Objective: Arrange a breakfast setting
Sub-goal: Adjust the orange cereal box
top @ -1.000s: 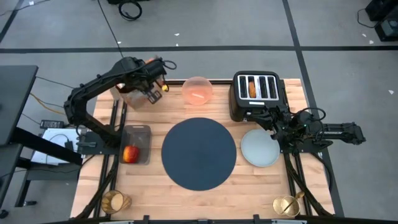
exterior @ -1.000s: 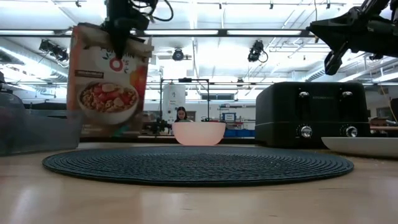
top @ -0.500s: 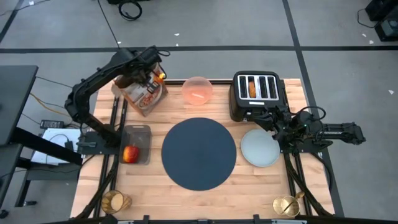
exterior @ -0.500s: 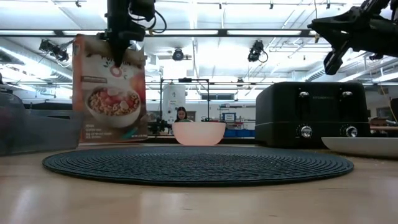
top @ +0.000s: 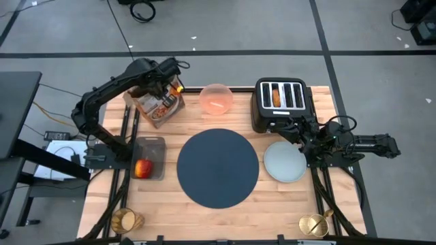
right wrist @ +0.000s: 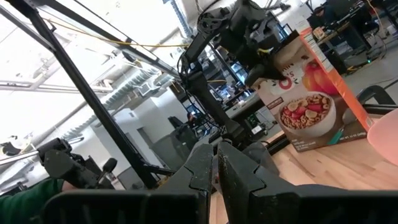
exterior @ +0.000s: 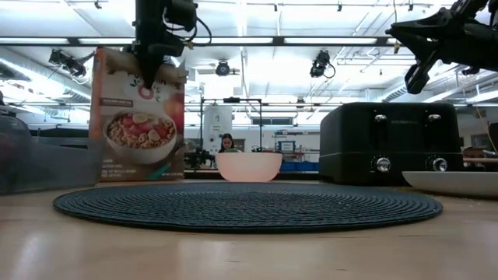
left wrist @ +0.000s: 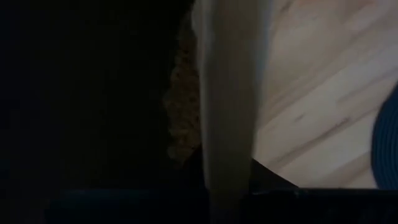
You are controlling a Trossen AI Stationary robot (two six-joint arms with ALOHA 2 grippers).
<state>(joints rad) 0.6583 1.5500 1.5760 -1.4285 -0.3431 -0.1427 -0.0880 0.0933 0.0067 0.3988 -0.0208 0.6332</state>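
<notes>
A cereal box [exterior: 138, 124] stands upright at the table's far left, also in the high view as the box [top: 158, 107]. My left gripper [exterior: 149, 74] is shut on its top from above. The navy placemat [top: 218, 168] lies mid-table. Beyond it stands the pink bowl [top: 216, 99]. The pale plate [top: 284, 162] lies right of the mat. A bagel [top: 276, 96] sits in a slot of the black toaster [top: 283, 102]. A red apple [top: 142, 168] lies in a clear tray. My right gripper [right wrist: 217, 163] hangs shut and empty over the plate's far edge. My left gripper pinches the box's top edge [exterior: 148, 78] between its two fingers, which come from above and point down. In the left wrist view a pale cardboard flap [left wrist: 227, 112] runs out from between the fingers, with cereal [left wrist: 183, 106] showing beside it. The box hangs upright, its bottom down at table level.
An amber cup [top: 126, 220] stands at the near left corner and a gold holder [top: 313, 223] at the near right corner. The clear tray [top: 151, 146] lies left of the mat. Bare wood shows between the box and the bowl.
My left gripper has come down and a little toward the table's right with the cereal box. The box hung tilted and clear of the table a second ago. It now stands upright with its bottom at table level.
</notes>
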